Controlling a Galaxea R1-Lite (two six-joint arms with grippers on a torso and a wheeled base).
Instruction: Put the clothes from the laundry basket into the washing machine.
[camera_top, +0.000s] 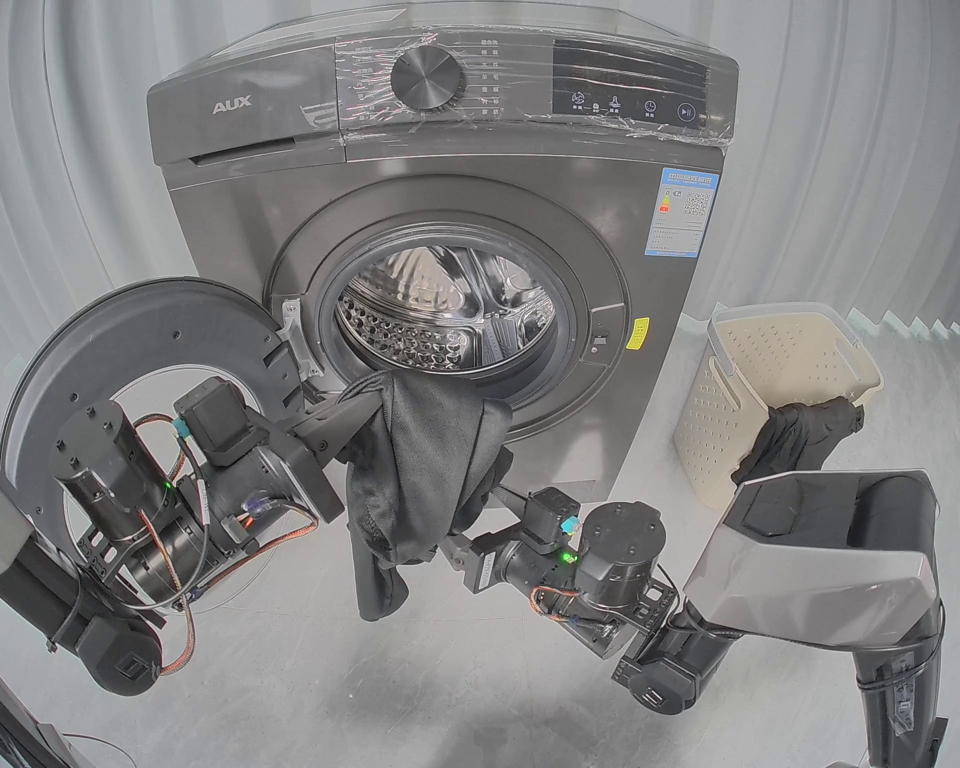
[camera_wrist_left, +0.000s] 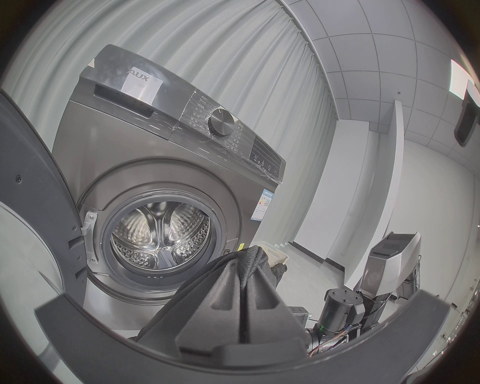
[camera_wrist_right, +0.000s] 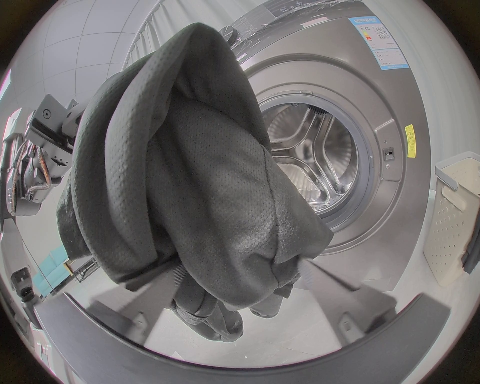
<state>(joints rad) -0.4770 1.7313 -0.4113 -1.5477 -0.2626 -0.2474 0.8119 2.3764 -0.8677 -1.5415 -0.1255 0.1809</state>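
Observation:
A dark grey garment (camera_top: 420, 470) hangs in front of the washing machine's open drum (camera_top: 445, 300), its top just below the opening's lower rim. My left gripper (camera_top: 352, 408) is shut on the garment's upper left corner; in the left wrist view the fingers (camera_wrist_left: 220, 305) press together with cloth (camera_wrist_left: 252, 260) pinched at their tips. My right gripper (camera_top: 468, 525) sits low at the hanging cloth's right side. In the right wrist view its fingers (camera_wrist_right: 350, 305) stand wide apart, with the garment (camera_wrist_right: 200, 175) draped over and between them.
The round door (camera_top: 150, 340) is swung open to the left, beside my left arm. A cream laundry basket (camera_top: 790, 350) stands on the floor right of the machine, with another dark garment (camera_top: 800, 435) hanging over its front rim. The floor in front is bare.

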